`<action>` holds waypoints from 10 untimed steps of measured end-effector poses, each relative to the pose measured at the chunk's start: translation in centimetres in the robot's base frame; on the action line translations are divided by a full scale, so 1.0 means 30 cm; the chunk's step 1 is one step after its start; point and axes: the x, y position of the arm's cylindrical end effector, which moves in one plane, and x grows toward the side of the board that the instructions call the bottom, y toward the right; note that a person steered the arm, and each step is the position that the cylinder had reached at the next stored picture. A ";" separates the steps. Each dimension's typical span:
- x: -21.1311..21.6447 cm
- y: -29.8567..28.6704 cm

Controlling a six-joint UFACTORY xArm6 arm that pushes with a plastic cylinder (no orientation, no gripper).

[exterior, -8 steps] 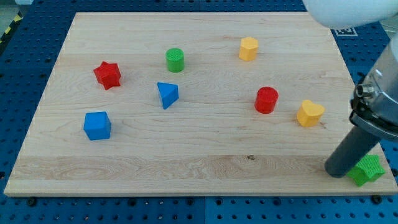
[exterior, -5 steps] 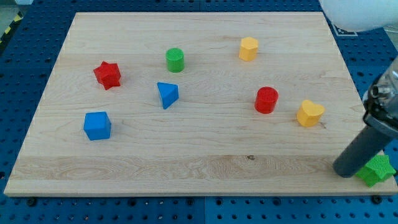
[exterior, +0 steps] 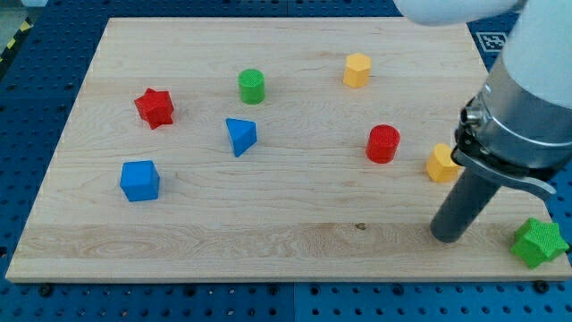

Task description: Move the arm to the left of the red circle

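The red circle (exterior: 383,143) is a short red cylinder right of the board's middle. My tip (exterior: 446,237) rests on the board near the lower right, below and to the right of the red circle, well apart from it. The rod rises to the upper right and hides part of the yellow heart block (exterior: 440,165). The green star (exterior: 538,242) lies at the board's lower right corner, to the right of my tip.
A yellow hexagon (exterior: 357,70) and a green cylinder (exterior: 252,86) sit near the view's top. A blue triangle (exterior: 239,136), a red star (exterior: 154,107) and a blue cube (exterior: 139,181) lie on the left half. The wooden board (exterior: 268,241) sits on blue perforated table.
My tip has moved left from beside the green star toward the board's interior. The arm now covers part of the yellow heart. The green star had slid slightly right earlier.
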 end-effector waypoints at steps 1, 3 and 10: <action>-0.050 -0.033; -0.058 -0.034; -0.359 -0.428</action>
